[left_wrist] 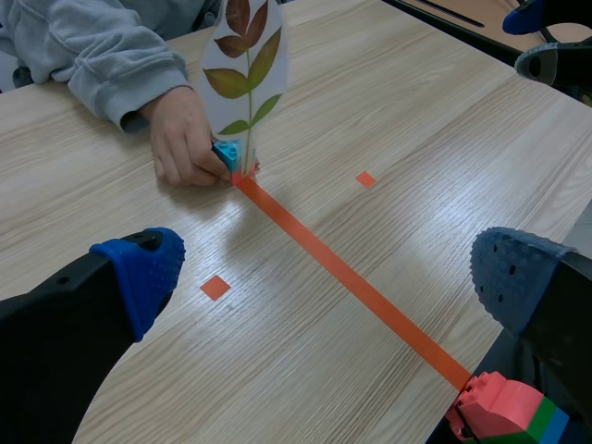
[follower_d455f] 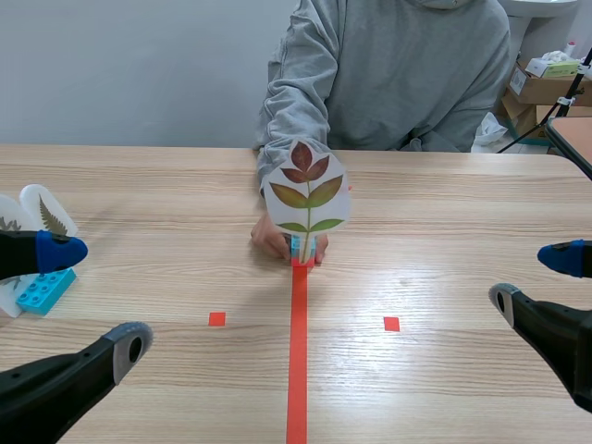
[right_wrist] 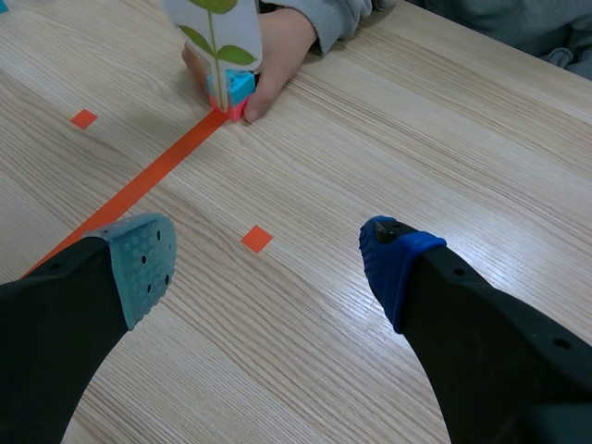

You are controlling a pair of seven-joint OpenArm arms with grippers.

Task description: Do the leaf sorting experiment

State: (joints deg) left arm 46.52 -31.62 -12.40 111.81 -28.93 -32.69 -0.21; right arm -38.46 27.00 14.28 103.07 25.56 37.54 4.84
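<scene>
Blue brick (follower_d455f: 297,246) partly behind leaf card (follower_d455f: 305,190)

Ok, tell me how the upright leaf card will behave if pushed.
The leaf card looks thin, so likely bendy and light. Tall on its small block base, it would probably tip if pushed once the person's hand lets go.

Light wood-grain bench (follower_d455f: 444,213), plain pale grey wall (follower_d455f: 129,65) behind it. Person in a grey hooded sweatshirt (follower_d455f: 398,65) sits across, at the far edge. Far right, off the bench: stacked brown cardboard boxes (follower_d455f: 541,88), a green-and-white carton (follower_d455f: 553,67) on top, a crumpled white plastic bag (follower_d455f: 487,131) beside them. Corner of a second, dark-edged brown table (follower_d455f: 575,139) nearer in.
</scene>
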